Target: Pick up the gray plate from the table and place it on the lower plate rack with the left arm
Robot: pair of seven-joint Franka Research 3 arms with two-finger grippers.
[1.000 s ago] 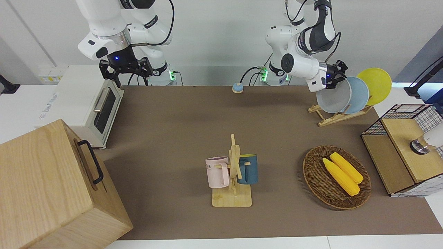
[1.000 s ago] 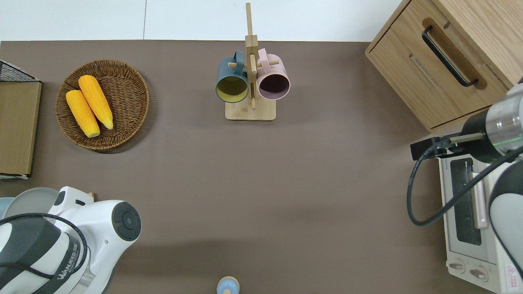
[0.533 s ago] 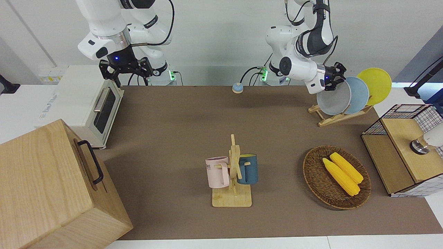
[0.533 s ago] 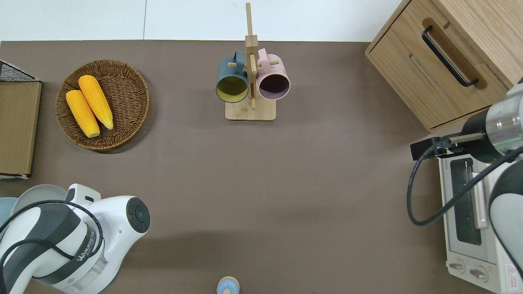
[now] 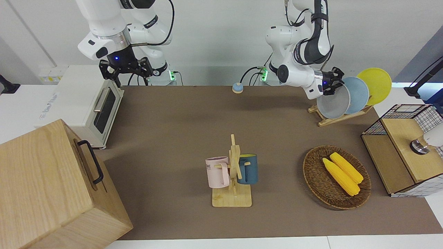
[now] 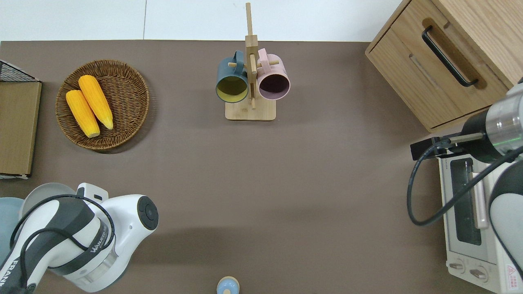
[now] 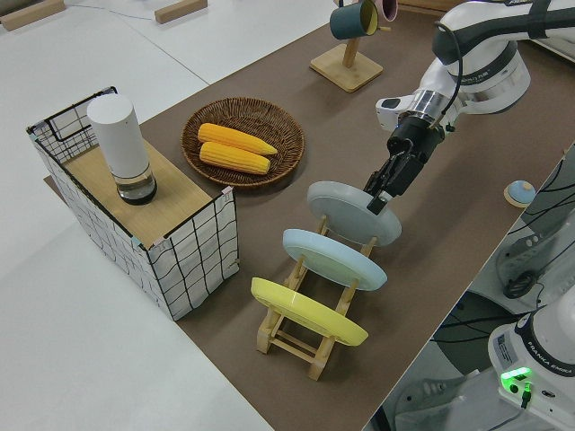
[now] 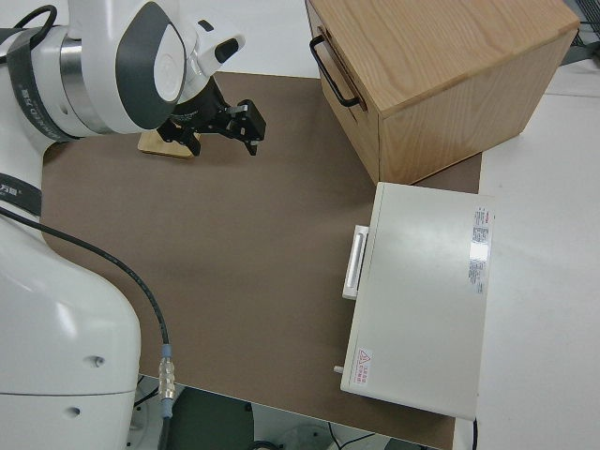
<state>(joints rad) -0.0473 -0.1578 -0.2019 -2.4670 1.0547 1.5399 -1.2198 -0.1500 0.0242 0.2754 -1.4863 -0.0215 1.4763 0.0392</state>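
Observation:
The gray plate (image 5: 333,103) leans tilted in the end slot of the lower plate rack (image 5: 328,119), the slot toward the table's middle, beside the light blue plate (image 5: 358,95) and the yellow plate (image 5: 375,83). My left gripper (image 5: 330,86) is at the gray plate's upper rim. In the left side view its fingers (image 7: 377,196) are closed on the rim of the gray plate (image 7: 346,208). The rack (image 7: 310,346) stands on the brown table (image 5: 173,121) near the robots. The overhead view shows only a sliver of the plate (image 6: 45,190) under the arm. My right gripper (image 5: 125,71) is parked, open.
A wicker basket (image 5: 336,177) with two corn cobs and a wire crate (image 5: 405,148) lie farther from the robots than the rack. A mug stand (image 5: 232,173) is mid-table. A toaster oven (image 5: 86,103) and wooden cabinet (image 5: 52,186) fill the right arm's end. A small bell (image 5: 237,88) sits near the bases.
The left arm's wrist and elbow have swung toward the table's middle. The gray plate has tipped and sunk slightly lower into the rack. The right arm has not moved.

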